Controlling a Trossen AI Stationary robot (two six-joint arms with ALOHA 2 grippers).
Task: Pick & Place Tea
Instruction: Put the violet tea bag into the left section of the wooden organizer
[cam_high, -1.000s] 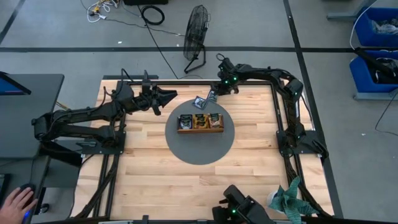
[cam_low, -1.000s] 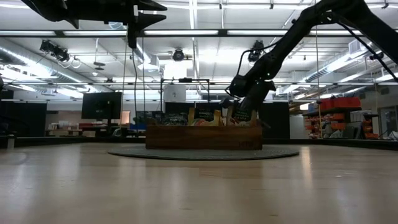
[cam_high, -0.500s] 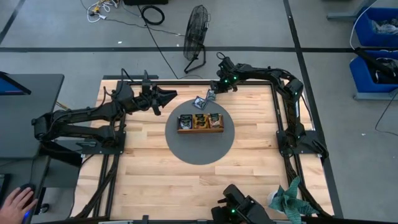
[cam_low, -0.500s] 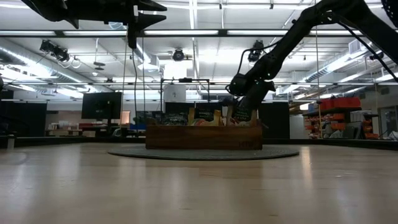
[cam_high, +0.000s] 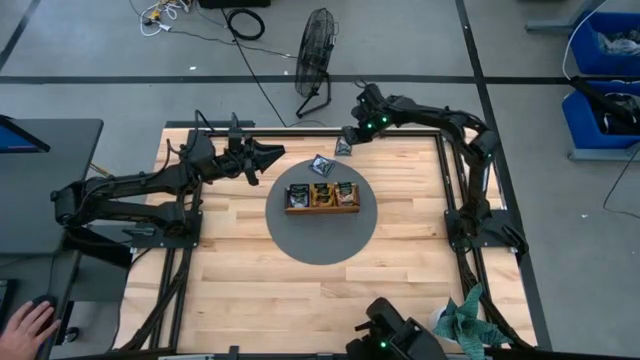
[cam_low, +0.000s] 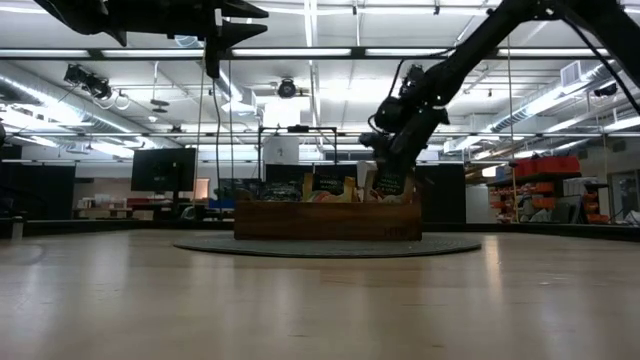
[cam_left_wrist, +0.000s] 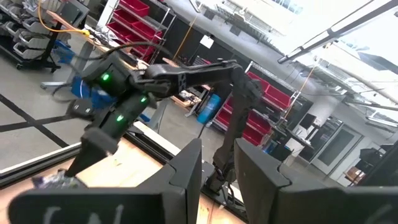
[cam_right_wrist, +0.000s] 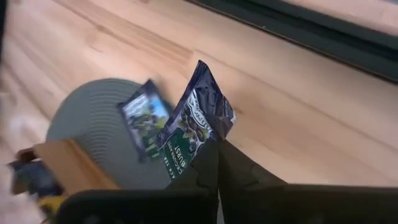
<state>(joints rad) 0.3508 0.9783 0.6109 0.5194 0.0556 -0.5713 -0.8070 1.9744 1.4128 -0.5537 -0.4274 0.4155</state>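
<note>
Left tool (cam_high: 277, 153) hovering above the counter (cam_high: 250, 280) left of the mat (cam_high: 355, 235), fingers narrowly parted, holding nothing. On the mat, tray (cam_high: 322, 208) with sachets; one loose sachet (cam_high: 320, 165) just behind it. Right tool (cam_high: 347, 139) raised near the counter's far edge, clamped on a dark sachet (cam_right_wrist: 198, 121).

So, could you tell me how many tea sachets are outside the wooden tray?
2: one sachet pinched in the right gripper, one sachet lying on the mat behind the tray.
</note>
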